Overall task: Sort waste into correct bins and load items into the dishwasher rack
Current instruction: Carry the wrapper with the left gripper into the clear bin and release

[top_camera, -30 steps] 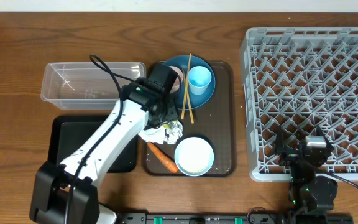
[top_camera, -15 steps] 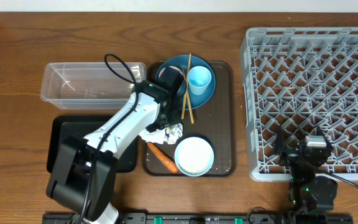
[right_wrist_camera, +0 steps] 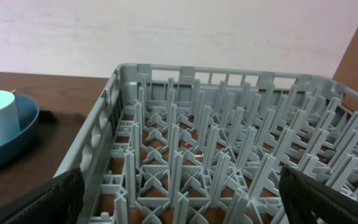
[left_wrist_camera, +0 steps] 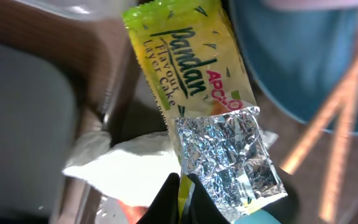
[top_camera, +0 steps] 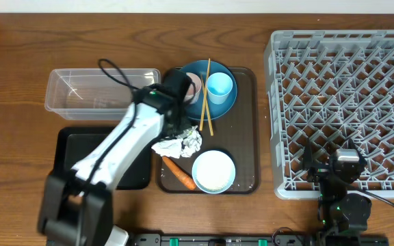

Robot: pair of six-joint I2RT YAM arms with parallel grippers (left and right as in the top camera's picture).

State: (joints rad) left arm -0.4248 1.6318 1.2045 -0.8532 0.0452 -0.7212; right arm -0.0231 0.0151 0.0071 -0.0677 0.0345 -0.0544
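My left gripper [left_wrist_camera: 183, 186] is shut on the yellow-green snack wrapper [left_wrist_camera: 185, 68], pinching its torn foil end above the brown tray [top_camera: 246, 137]. Just below the wrapper lie the crumpled white napkin [top_camera: 180, 143] and the orange carrot [top_camera: 178, 173]. The blue plate [top_camera: 221, 109] holds the light-blue cup [top_camera: 219, 87], the partly hidden pink cup [top_camera: 195, 86] and the chopsticks [top_camera: 206, 96]. The white-inside bowl [top_camera: 213, 171] sits at the tray's front. My right gripper [right_wrist_camera: 185, 199] hangs open and empty over the front edge of the grey dishwasher rack [top_camera: 347, 102].
The clear tub [top_camera: 94, 92] stands left of the brown tray, and the black tray [top_camera: 74, 160] lies in front of it, partly under my left arm. The rack fills the right side of the table.
The left jaws have closed from part open onto the wrapper's end. The left arm swayed slightly right and back. The right arm has not moved.
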